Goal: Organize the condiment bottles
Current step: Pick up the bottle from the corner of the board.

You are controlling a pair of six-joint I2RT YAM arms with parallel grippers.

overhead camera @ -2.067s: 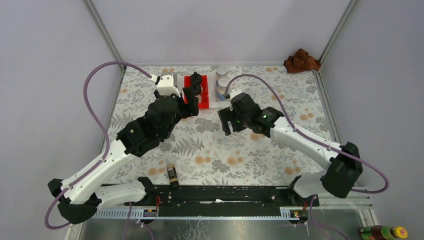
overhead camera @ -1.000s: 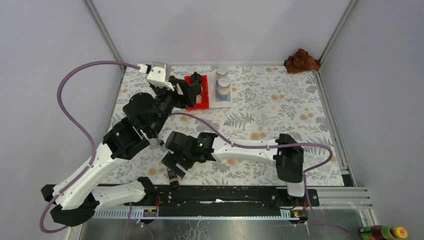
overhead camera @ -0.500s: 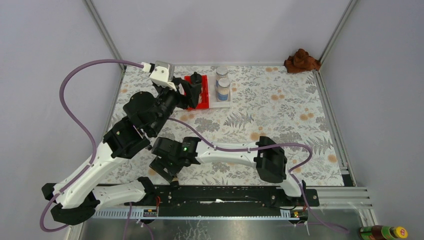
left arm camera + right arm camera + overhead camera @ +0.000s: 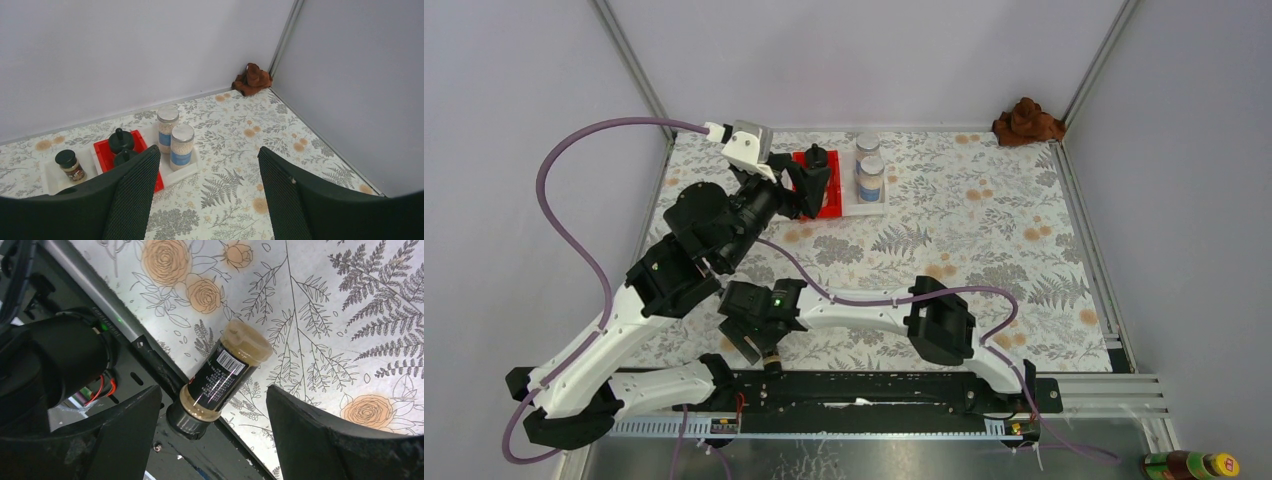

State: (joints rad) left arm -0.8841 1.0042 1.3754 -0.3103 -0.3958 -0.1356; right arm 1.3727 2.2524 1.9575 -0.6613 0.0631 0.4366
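Observation:
A slim dark-brown jar (image 4: 226, 374) lies on its side on the table's near edge, its black cap (image 4: 192, 422) against the black rail. My right gripper (image 4: 214, 396) is open, one jaw on each side of it, not touching; from above the gripper (image 4: 757, 347) covers most of that jar (image 4: 771, 361). My left gripper (image 4: 208, 165) is open and empty, raised beside the red tray (image 4: 833, 203). Another dark-brown jar (image 4: 70, 165) stands in a white tray. Two black domed-cap jars (image 4: 120, 140) stand in the red tray (image 4: 101, 152). Two silver-lidded jars (image 4: 182, 146) stand in a white tray (image 4: 194, 165).
A crumpled brown cloth (image 4: 1027, 122) lies in the far right corner. The black base rail (image 4: 874, 388) runs along the near edge. A brown yellow-capped bottle (image 4: 1190, 465) lies outside the table at the bottom right. Metal frame posts stand at the back corners.
My right arm has swung from beside the trays across to the near left edge and come down over the lying dark jar. My left gripper has shifted slightly toward the red tray.

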